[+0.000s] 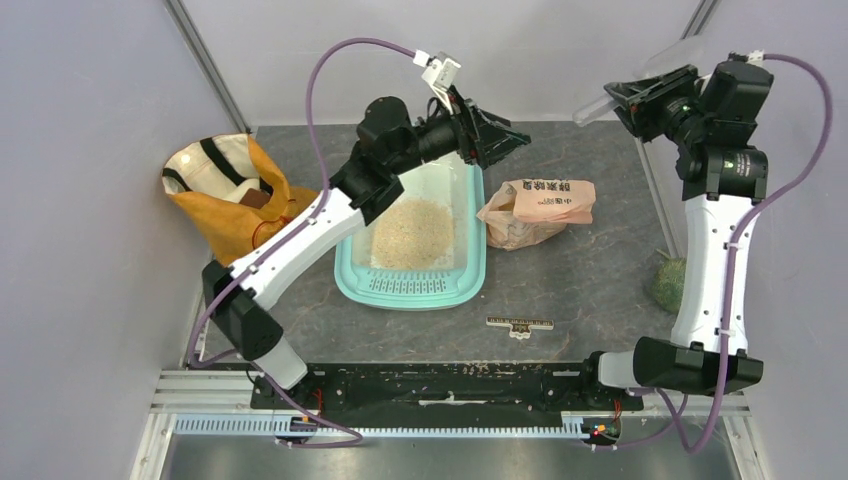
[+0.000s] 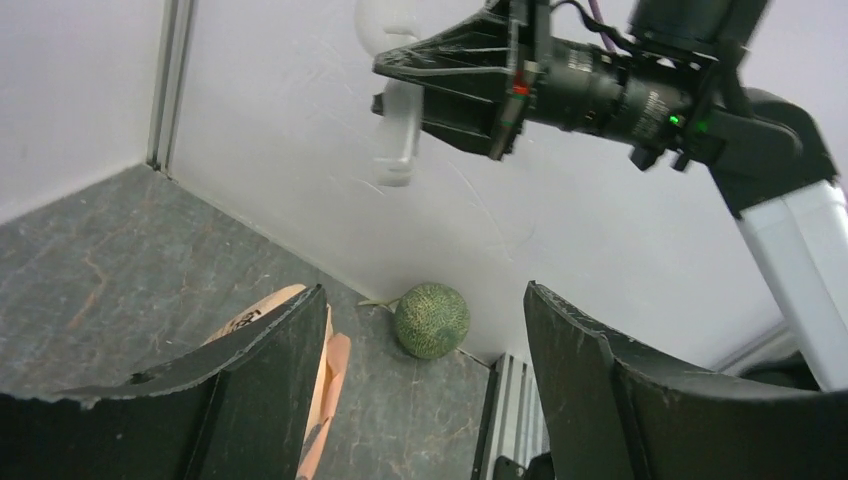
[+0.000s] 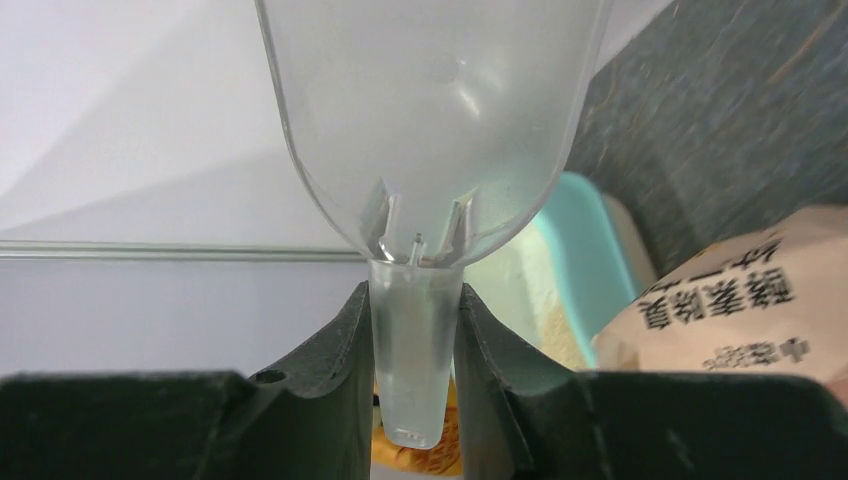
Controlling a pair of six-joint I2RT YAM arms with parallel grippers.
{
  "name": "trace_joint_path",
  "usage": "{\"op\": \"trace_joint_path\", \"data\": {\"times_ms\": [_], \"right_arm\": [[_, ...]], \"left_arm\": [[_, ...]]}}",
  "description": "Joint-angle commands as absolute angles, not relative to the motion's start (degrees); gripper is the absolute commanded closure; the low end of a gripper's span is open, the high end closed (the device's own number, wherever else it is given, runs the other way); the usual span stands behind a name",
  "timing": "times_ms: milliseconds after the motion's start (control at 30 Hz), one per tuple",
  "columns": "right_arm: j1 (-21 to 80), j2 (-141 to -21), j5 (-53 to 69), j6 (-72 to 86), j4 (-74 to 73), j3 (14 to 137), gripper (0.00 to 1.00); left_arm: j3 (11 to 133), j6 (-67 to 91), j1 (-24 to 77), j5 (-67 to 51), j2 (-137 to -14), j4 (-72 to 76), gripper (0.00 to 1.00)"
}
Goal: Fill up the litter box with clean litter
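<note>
- An orange-yellow bag point(image 1: 235, 195) stands at the left edge of the table point(image 1: 600, 270), near the litter box.
- The litter box point(image 1: 410, 302), mint-teal with rounded corners and a slotted grate at its near end, sits left of centre. The clean litter point(image 1: 412, 232) makes a pale tan heap in its middle.
- The left gripper point(image 1: 497, 140) hovers over the box's far right corner, spread wide.
- A crumpled paper bag point(image 1: 540, 210) lies just beside the box's right rim, and open table runs from it to the right arm.
- The right gripper point(image 3: 412, 330), raised at the far right, is clamped on the handle of a clear scoop point(image 3: 430, 110).
</note>
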State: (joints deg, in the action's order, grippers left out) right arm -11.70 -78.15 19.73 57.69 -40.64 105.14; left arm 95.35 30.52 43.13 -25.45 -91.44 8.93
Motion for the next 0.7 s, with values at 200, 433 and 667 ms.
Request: {"op": "trace_joint_path", "data": {"times_ms": [200, 433, 667], "right_arm": [[-8.2, -75.3, 22.3, 72.6, -39.9, 98.9, 1.00], [-6.5, -74.1, 20.3, 73.0, -41.2, 96.9, 1.00], [-6.1, -73.2, 20.5, 73.8, -41.3, 95.6, 1.00]], "left_arm": [[100.8, 42.0, 45.8, -14.0, -101.6, 16.1, 0.23], [101.7, 44.5, 48.9, -12.1, -104.5, 18.7, 0.26], [104.1, 44.2, 50.4, -11.9, -106.4, 20.7, 0.30]]}}
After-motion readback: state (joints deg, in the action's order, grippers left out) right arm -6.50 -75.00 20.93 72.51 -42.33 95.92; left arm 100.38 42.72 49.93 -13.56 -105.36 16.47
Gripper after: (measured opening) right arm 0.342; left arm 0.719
